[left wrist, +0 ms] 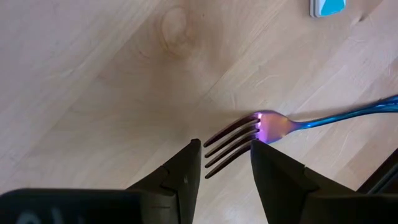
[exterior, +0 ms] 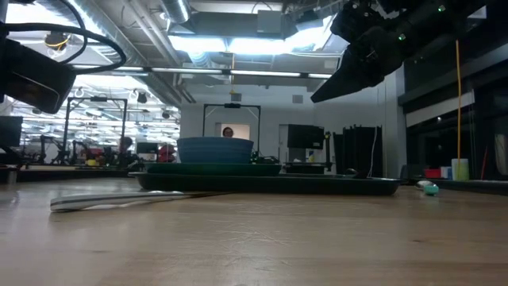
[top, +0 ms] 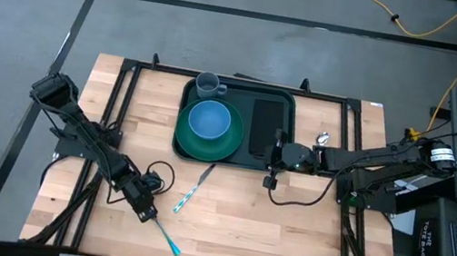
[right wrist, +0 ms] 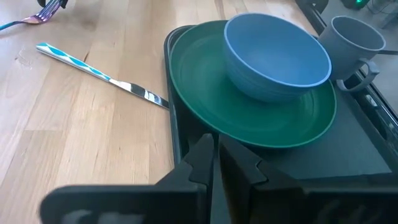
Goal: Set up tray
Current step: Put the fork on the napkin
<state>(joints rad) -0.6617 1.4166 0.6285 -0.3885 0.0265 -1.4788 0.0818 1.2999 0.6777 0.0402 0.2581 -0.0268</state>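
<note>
Tray (top: 275,158) sits upper centre of the high view, at the far edge of the wooden table (top: 285,238). Loaded already with a green plate (top: 207,145), a blue bowl (top: 209,120) on the plate, a grey mug (top: 208,83) at the upper-left corner, and a black napkin (top: 264,124) along the right side.

Just below the tray's lower edge, centre frame: a knife (top: 191,191) with a patterned blue handle, blade tip near the rim, not yet on the tray.

Lower left of the high view: left gripper (left wrist: 225,149) low over a fork (top: 165,236), fingers (left wrist: 186,165) parted and straddling the tines, nothing clamped yet. Risks here, as judged: closing on the thin tines rather than the handle could make the fork pivot or skid out; flat metal on wood leaves little to catch under.

Right gripper (right wrist: 214,155) hovers at the tray's lower-right edge, fingers closed and empty. Possible trouble: a bump against the rim shifting the tray, or crowding the left arm's path when cutlery comes in beside the napkin.
</note>
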